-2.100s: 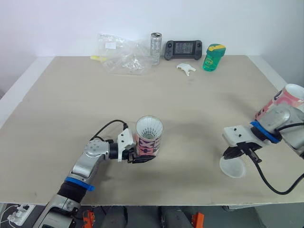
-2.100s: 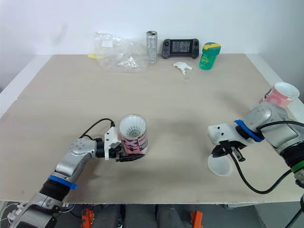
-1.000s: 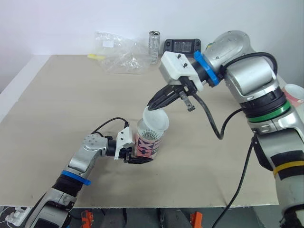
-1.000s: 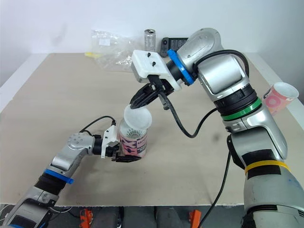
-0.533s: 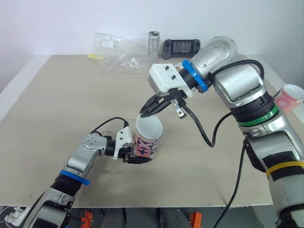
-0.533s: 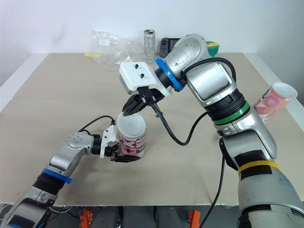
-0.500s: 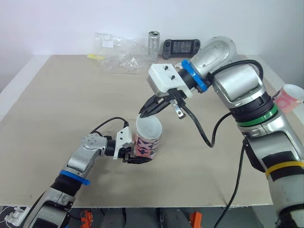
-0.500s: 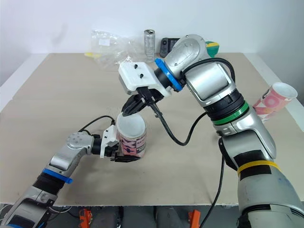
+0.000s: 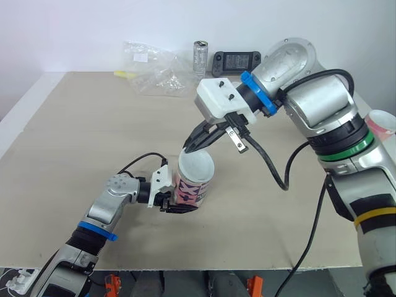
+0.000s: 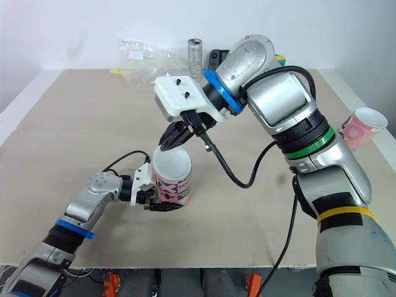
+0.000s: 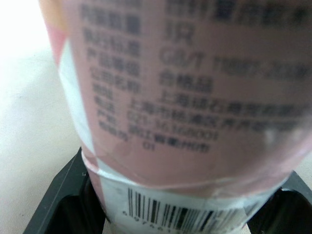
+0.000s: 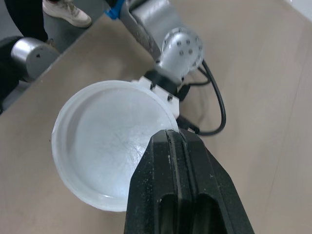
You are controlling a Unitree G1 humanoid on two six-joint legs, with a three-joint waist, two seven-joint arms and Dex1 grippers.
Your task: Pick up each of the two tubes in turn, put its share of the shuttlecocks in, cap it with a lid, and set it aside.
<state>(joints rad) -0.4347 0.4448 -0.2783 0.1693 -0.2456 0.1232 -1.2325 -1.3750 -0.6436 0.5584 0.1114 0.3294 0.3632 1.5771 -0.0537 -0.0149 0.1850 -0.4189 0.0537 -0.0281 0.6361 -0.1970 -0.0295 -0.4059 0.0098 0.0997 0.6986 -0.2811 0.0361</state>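
A pink printed tube (image 9: pixel 192 187) stands upright on the table, and my left gripper (image 9: pixel 180 199) is shut on its lower part. Its label (image 11: pixel 185 97) shows close up between the black fingers (image 11: pixel 63 195) in the left wrist view. A translucent white lid (image 9: pixel 197 166) lies on the tube's mouth. My right gripper (image 9: pixel 188 148) comes down from above and is shut on the lid's far rim; the lid (image 12: pixel 109 146) appears to the left of its fingertips in the right wrist view. A second pink tube (image 10: pixel 359 127) stands at the table's right edge.
Along the back edge lie a crumpled clear plastic bag (image 9: pixel 158 74), a silver can (image 9: pixel 202 62) and a black game controller (image 9: pixel 238 62). My right arm reaches across the middle of the table.
My right gripper carried the lid from the table's right side over to the tube and lowered it flat onto the mouth. The left gripper and the tube stayed put.
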